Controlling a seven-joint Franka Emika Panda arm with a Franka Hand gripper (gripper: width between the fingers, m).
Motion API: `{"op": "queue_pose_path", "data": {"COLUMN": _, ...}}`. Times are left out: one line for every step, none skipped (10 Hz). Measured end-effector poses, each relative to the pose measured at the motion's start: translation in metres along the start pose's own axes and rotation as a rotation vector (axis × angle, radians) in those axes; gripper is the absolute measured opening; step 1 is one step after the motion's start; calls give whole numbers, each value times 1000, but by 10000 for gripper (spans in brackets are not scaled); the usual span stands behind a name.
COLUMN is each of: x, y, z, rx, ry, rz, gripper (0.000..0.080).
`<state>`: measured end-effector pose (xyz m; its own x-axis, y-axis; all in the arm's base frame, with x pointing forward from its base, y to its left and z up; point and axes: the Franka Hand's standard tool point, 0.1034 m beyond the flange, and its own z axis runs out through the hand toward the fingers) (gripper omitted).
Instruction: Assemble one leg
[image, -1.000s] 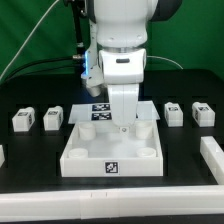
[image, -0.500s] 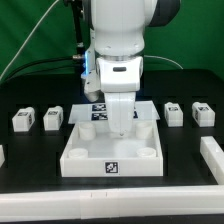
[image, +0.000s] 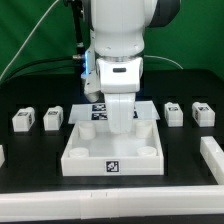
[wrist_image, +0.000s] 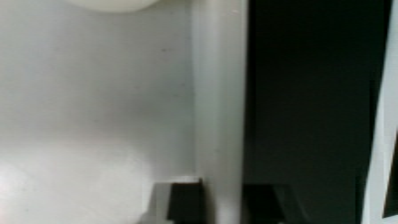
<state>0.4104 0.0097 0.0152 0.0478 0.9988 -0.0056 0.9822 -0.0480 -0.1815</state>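
The end effector (image: 121, 131) is lowered at the far rim of the large white tray-like part (image: 85, 165), which lies in the middle of the black bench (image: 40, 192) with a square tag on its near wall. In the wrist view two dark fingertips (wrist_image: 180, 205) show on either side of that thin white rim, one over the tray's floor and the other over the bench. They stand only a narrow gap apart, but that edge of the picture is dim and I cannot tell whether they are pressing on the rim or merely straddling it. No leg is held. All four lie on the bench, well apart from the end effector and outside the tray. On the exterior view's left are the outer left leg (image: 22, 120) and the inner left leg (image: 52, 118), which sit just beside each other. On the exterior view's right the inner right leg (image: 173, 113) and the outer right leg (image: 203, 113) form a similar pair. Each shows a black-and-white tag towards the camera. The marker board (image: 97, 107) lies flat just behind the tray, partly hidden by the arm. A longer white bar (image: 212, 157) lies near the exterior view's right edge, closer to the camera than the legs.
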Motion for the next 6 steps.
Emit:
{"op": "queue_pose_path", "data": {"x": 0, "y": 0, "z": 0, "rx": -1, "ry": 0, "rz": 0, "gripper": 69}}
{"op": "queue_pose_path", "data": {"x": 0, "y": 0, "z": 0, "rx": -2, "ry": 0, "rz": 0, "gripper": 69}}
{"op": "queue_pose_path", "data": {"x": 0, "y": 0, "z": 0, "rx": -2, "ry": 0, "rz": 0, "gripper": 69}}
{"op": "queue_pose_path", "data": {"x": 0, "y": 1, "z": 0, "rx": -3, "ry": 0, "rz": 0, "gripper": 69}}
{"op": "queue_pose_path", "data": {"x": 0, "y": 1, "z": 0, "rx": -3, "ry": 0, "rz": 0, "gripper": 69}}
{"op": "queue_pose_path", "data": {"x": 0, "y": 1, "z": 0, "rx": -3, "ry": 0, "rz": 0, "gripper": 69}}
